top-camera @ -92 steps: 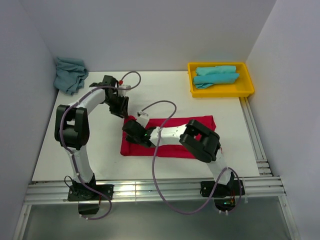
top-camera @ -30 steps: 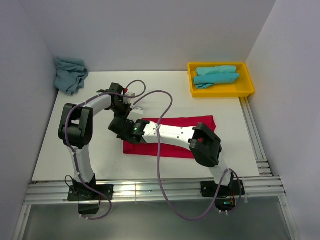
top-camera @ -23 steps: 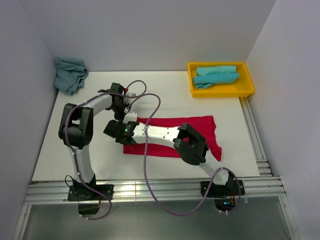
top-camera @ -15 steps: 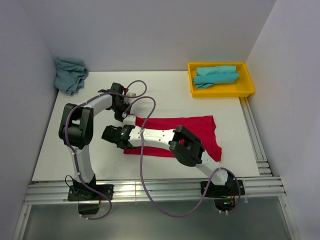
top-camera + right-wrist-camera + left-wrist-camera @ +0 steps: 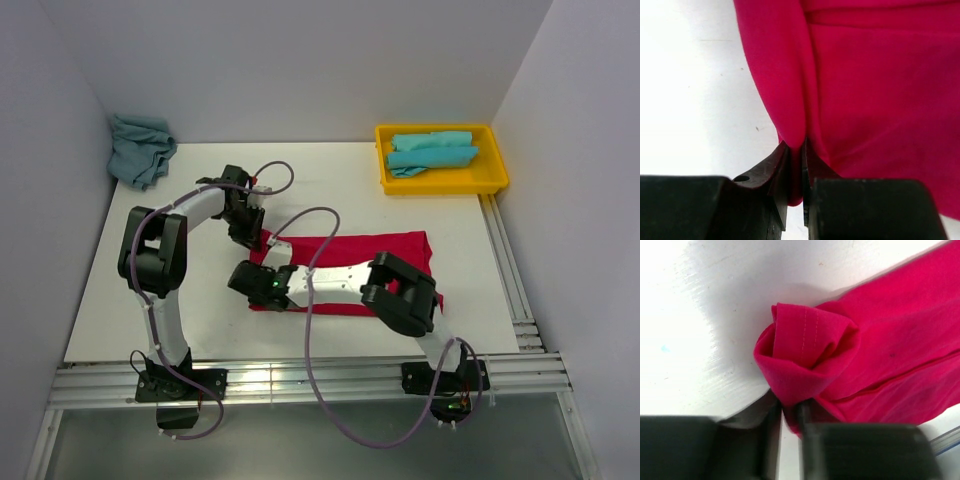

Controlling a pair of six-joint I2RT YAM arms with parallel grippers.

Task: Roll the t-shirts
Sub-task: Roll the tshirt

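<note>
A bright red t-shirt (image 5: pixel 370 246) lies folded into a long strip mid-table. Its far left corner is curled into a small roll (image 5: pixel 805 350). My left gripper (image 5: pixel 256 238) is at that corner; in the left wrist view its jaws (image 5: pixel 790 407) stand narrowly apart with a tail of red cloth pinched between them. My right gripper (image 5: pixel 262 288) sits at the near left corner, and its forearm lies across the shirt. In the right wrist view it (image 5: pixel 796 150) is shut on a fold of the red cloth (image 5: pixel 880 90). Turquoise t-shirts (image 5: pixel 430 150) lie rolled in the tray.
The yellow tray (image 5: pixel 440 187) stands at the back right, near the right wall. A crumpled turquoise t-shirt pile (image 5: pixel 140 148) lies at the back left against the wall. Purple cables (image 5: pixel 300 225) loop above the shirt's left end.
My right gripper has come back rightward and nearer from beyond the shirt's left edge and has shut on the near left fold. The left gripper stays at the far corner, jaws narrower than before.
</note>
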